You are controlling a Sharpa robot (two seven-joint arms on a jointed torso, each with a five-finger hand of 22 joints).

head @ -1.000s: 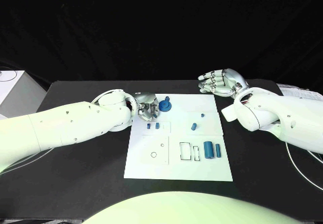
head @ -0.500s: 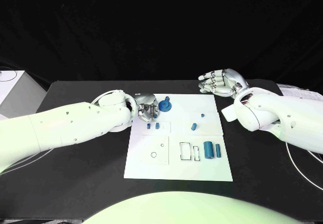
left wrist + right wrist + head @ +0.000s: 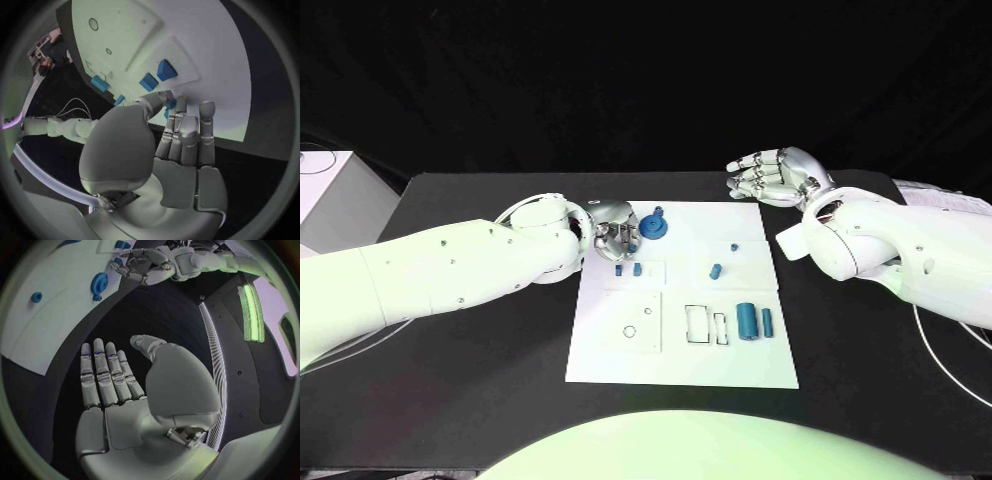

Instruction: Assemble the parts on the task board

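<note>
The white task board [image 3: 682, 345] lies in the middle of the black table. My left hand [image 3: 615, 238] hovers over its far left corner and holds nothing. A round blue part [image 3: 655, 226] stands just right of that hand. Two small blue pieces [image 3: 627, 269] lie right below the hand, and another [image 3: 715, 270] lies mid-board. Two blue cylinders [image 3: 756, 322] rest at the board's right side. My right hand [image 3: 773, 175] is raised off the board's far right corner, fingers close together, holding nothing.
Outlined recesses and small holes [image 3: 707, 325] mark the board's near half. A white box [image 3: 336, 195] stands at the table's far left. Cables [image 3: 942, 345] trail at the right edge. The right wrist view shows the left hand [image 3: 147, 267] beside the round part [image 3: 98, 284].
My left hand has shifted slightly over the board's far left corner, holding nothing. The right hand has stayed where it was.
</note>
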